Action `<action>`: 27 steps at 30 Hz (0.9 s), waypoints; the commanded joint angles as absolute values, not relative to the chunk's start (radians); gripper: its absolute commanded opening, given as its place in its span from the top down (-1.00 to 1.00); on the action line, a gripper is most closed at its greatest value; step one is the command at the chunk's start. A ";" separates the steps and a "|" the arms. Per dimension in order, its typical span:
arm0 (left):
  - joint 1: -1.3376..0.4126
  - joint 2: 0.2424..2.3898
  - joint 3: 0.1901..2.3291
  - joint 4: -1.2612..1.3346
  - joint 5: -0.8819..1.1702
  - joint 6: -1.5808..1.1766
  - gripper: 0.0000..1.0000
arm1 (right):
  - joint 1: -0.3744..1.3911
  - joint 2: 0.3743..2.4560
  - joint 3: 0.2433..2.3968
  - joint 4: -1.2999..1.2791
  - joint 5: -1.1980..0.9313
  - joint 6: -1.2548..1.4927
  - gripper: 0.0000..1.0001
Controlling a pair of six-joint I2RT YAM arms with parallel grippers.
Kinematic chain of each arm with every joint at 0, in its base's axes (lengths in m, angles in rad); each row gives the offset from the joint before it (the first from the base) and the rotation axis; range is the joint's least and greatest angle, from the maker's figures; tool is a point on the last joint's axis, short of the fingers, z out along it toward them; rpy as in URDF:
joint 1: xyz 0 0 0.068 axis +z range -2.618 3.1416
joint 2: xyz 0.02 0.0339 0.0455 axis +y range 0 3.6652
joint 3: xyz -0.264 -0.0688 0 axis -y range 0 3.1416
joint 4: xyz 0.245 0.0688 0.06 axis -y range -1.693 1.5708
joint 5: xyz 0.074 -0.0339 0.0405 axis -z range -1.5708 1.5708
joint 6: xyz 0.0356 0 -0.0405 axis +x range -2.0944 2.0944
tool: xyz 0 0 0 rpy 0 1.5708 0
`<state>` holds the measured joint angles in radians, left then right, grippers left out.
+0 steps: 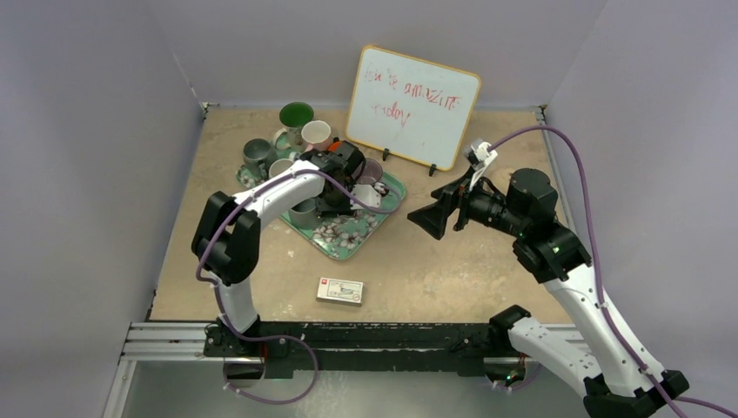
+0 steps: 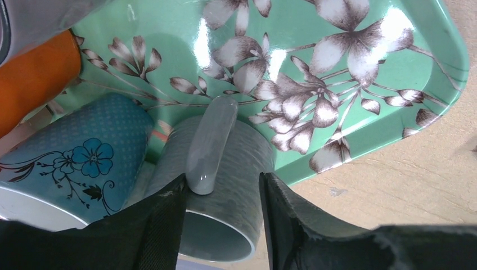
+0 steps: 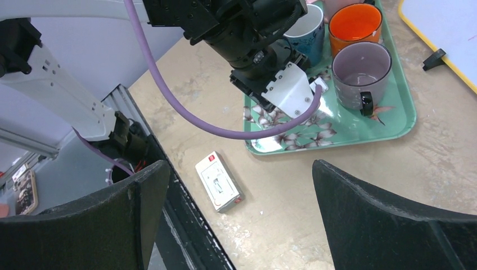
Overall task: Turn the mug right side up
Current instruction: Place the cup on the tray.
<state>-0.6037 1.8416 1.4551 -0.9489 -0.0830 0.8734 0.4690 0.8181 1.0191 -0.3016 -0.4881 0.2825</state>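
L gripper opens around handle of upright grey mug on tray; R gripper spread, arm raised.

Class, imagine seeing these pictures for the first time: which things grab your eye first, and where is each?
A mint-green floral tray sits left of the table's centre. There the left gripper is opening around the handle of a grey ceramic mug, upright at the tray's near edge. Behind it a yellow-framed whiteboard with red scribble leans at the far side, and the right gripper hangs wide open to the tray's right.
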 commanded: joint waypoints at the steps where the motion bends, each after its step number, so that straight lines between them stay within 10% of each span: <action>1: -0.610 1.776 1.504 -0.990 -0.066 0.832 -0.03 | 0.463 0.824 1.017 -0.269 -0.488 0.283 -0.98; 7: -0.606 1.644 1.545 -0.921 0.141 0.711 -0.86 | 0.464 0.843 0.996 -0.252 -0.497 0.325 -0.98; 27: -0.537 1.137 1.218 -0.425 0.195 -0.293 -0.99 | 0.462 1.089 1.023 -0.464 0.014 0.545 -0.98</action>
<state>-0.5537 1.2568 1.3239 -0.6025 0.1448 0.0139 0.4683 1.0264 0.9703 -0.3676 -0.2092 0.4576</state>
